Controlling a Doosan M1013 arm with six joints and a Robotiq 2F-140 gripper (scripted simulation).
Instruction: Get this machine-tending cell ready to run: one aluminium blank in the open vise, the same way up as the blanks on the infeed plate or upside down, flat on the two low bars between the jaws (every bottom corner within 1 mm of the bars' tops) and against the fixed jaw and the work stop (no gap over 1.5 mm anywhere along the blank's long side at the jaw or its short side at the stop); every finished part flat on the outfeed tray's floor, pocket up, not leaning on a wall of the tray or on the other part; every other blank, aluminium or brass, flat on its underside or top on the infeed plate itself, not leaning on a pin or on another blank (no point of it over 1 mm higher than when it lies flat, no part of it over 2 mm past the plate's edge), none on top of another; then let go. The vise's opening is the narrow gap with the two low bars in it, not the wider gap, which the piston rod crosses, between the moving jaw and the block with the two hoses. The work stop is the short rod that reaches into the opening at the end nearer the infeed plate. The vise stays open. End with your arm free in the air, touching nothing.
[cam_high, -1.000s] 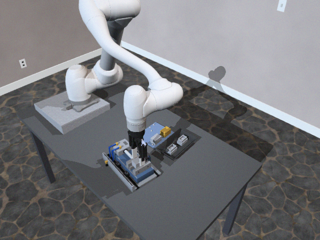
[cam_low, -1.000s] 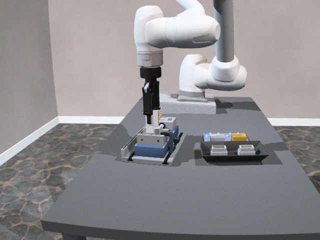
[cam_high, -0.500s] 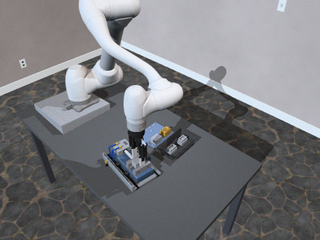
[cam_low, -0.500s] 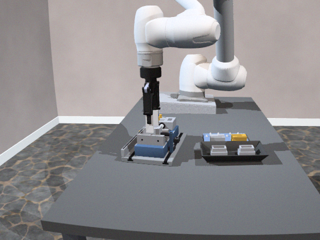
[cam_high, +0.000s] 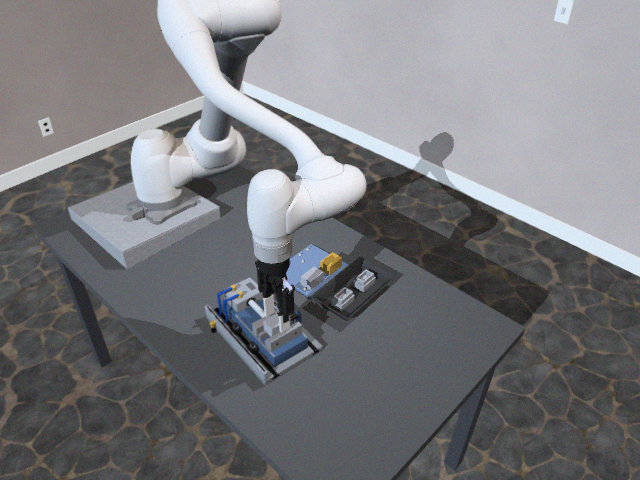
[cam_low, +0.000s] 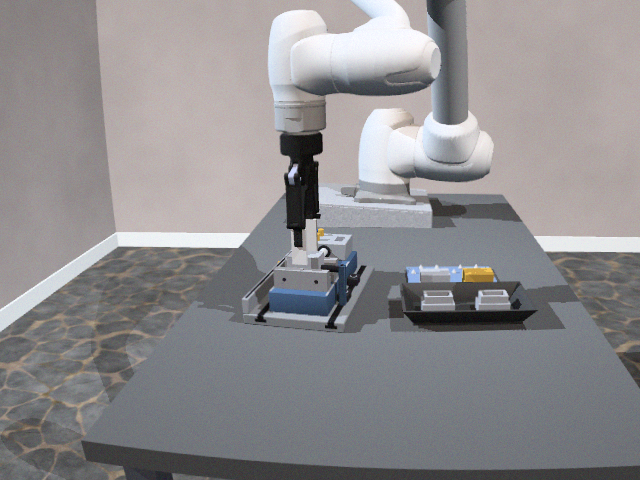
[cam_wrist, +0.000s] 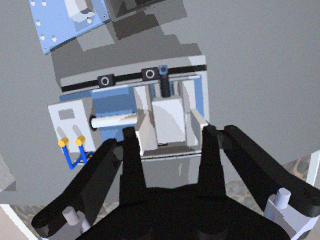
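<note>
Currently the gripper (cam_wrist: 170, 131) hangs straight down over the vise (cam_low: 302, 302), fingers partly spread and holding nothing. In the wrist view each fingertip (cam_wrist: 131, 143) stands off a long side of the aluminium blank (cam_wrist: 167, 120), with a sliver of gap either way. The blank sits in the narrow opening between the jaws, long axis running toward the end nearer the infeed plate (cam_high: 302, 260), where the work stop reaches in. That fits a blank pushed toward the stop and one jaw. Whether it truly touches either, or lies flat on the low bars, cannot be told, as the bars are hidden beneath it. The half-open spread seems deliberate: wide enough to free the blank, narrow enough for the fingers to come up without catching the vise. To the right on the tabletop (cam_low: 361, 403), the outfeed tray (cam_low: 465, 316) holds two finished parts (cam_low: 437, 299) (cam_low: 492, 298), pockets up, apart from each other and seemingly off the walls. On the infeed plate, just beyond the tray, a brass blank (cam_high: 330, 262) and a spare aluminium blank (cam_high: 311, 277) lie side by side, neither stacked. Judgement: the cell looks nearly ready. What remains is a clean vertical lift; any sideways drag could nudge the blank off the stop.
</note>
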